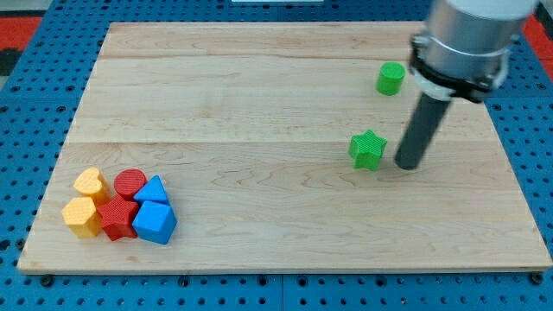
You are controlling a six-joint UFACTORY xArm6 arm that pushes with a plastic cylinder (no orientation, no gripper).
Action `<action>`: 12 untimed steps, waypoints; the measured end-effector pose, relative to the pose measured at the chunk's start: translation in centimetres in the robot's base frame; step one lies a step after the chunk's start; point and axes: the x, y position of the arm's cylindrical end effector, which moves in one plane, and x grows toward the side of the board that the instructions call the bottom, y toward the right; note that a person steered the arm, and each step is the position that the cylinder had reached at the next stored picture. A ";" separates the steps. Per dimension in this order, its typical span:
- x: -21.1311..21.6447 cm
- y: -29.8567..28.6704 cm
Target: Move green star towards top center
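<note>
tip moving at the star's right side

the green star [367, 149] sat right of centre on the surface [259, 95], its ribbed, printed-looking points lying flat. my tip [407, 164] was moving just beside it on the view's right, apart by a sliver; a push from there would likely send it leftward rather than up. no hand existed on this rod, so nothing was held. a green cylinder [390, 78] stood above. far at the bottom left huddled yellow, red and blue blocks [121, 207] on pale wood grain.
</note>
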 end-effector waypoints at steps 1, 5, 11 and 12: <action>-6.8 -3.3; 0.9 10.4; -3.9 0.3; -0.4 -2.0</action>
